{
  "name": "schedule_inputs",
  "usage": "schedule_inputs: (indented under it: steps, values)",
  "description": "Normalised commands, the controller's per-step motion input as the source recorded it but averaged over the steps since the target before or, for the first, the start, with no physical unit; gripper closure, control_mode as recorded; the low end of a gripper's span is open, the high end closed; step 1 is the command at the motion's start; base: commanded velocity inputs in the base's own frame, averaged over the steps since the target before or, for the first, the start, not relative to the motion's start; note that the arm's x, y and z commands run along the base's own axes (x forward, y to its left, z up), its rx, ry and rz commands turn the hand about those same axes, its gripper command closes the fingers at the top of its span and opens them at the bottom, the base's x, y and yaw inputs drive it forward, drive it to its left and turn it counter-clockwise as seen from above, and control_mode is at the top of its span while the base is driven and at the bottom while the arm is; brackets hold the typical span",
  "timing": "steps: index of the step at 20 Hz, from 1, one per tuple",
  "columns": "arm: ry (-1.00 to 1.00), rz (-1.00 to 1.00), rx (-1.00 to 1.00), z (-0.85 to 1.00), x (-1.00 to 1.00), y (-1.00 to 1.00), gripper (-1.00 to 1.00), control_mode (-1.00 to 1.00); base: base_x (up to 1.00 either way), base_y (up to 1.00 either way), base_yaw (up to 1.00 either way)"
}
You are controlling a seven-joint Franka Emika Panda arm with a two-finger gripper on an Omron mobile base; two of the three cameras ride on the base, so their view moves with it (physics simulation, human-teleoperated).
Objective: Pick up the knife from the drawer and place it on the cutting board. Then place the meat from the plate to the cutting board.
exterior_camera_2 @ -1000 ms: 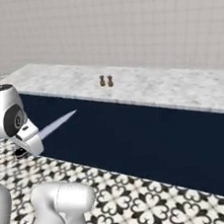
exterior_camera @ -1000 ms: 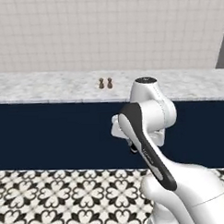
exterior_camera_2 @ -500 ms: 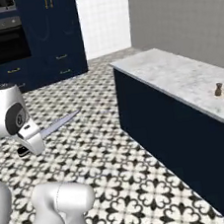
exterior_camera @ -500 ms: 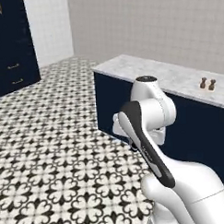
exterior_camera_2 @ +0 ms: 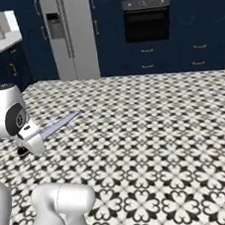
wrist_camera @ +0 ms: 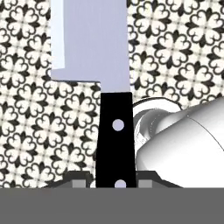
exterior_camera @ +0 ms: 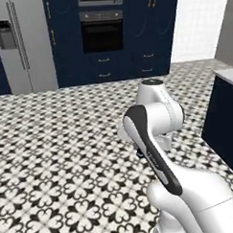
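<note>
- Left base view: we see the white arm folded in front of us over the black-and-white patterned floor; behind it stand navy cabinets, a built-in oven and a grey refrigerator, and the dark end of an island with a pale worktop shows at the right edge. The arm's own links cover the hand here, so we cannot judge its grip from this side
- Right base view: we see the hand low at the left, just below the arm's round joint, with the knife held in it. The silver blade reaches out from the hand to the right and slightly upward, its point well above the floor and touching nothing. The oven, the refrigerator and a stretch of pale worktop at the upper left lie far behind
- Hand view: we see the knife's black handle rising straight between the two finger tips, which press on it from either side, so the hand is closed narrowly on the knife. The broad blade runs on from the handle to the top edge, with patterned floor behind it
</note>
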Motion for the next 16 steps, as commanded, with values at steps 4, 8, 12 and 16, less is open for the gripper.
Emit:
schedule_inputs:
  steps: [4,8,12,16]
  values:
    - [0.00,0.00,0.00,0.00,0.00,0.00,1.00,1.00,0.00,0.00,1.00]
    - [0.00,0.00,0.00,0.00,0.00,0.00,1.00,1.00,0.00,0.00,1.00]
    - [0.00,0.00,0.00,0.00,0.00,0.00,1.00,1.00,0.00,0.04,1.00]
    - [0.00,0.00,0.00,0.00,0.00,0.00,1.00,1.00,0.01,0.21,0.91]
